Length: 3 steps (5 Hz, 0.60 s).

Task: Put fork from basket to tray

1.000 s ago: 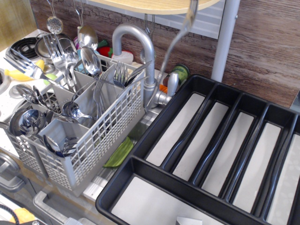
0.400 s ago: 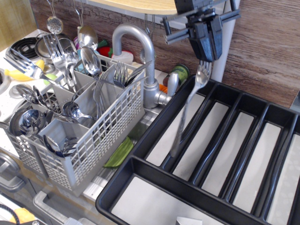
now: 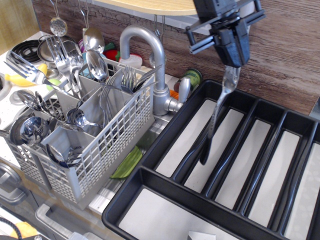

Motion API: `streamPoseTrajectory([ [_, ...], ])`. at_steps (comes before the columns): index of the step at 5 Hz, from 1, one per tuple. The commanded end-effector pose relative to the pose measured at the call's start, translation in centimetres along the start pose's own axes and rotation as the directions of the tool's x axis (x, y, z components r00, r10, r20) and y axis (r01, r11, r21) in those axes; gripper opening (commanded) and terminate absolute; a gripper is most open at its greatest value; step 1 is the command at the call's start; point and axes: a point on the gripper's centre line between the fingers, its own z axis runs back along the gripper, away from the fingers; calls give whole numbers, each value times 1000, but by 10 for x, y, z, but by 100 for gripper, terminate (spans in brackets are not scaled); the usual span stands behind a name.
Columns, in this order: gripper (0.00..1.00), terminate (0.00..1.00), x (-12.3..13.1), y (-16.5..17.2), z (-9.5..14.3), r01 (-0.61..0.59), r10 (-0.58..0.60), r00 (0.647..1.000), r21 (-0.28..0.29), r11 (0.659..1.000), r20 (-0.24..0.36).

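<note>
Gripper [image 3: 234, 61] jaws pinching fork [image 3: 218, 111] at tine end, upper right of frame; handle hanging over tray [image 3: 165, 134] slots. Stiff, light, slippery steel, likely swinging; basket [image 3: 107, 150] left.

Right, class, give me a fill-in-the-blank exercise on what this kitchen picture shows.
1. The tool holds the fork by its ____ end.
2. The fork hangs with its handle pointing ____.
3. The fork's handle tip is over the black ____.
4. The grey basket stands to the ____ of the tray in the picture.

Missing words: tined; down; tray; left
</note>
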Motion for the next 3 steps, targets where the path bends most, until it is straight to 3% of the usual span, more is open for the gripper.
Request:
streamPoseTrajectory([
  [1,0,0,7,5,-4,56,-57,998,-29,998,-13],
  [3,0,0,21,12,-22,72,-72,995,-1,997,-66],
])
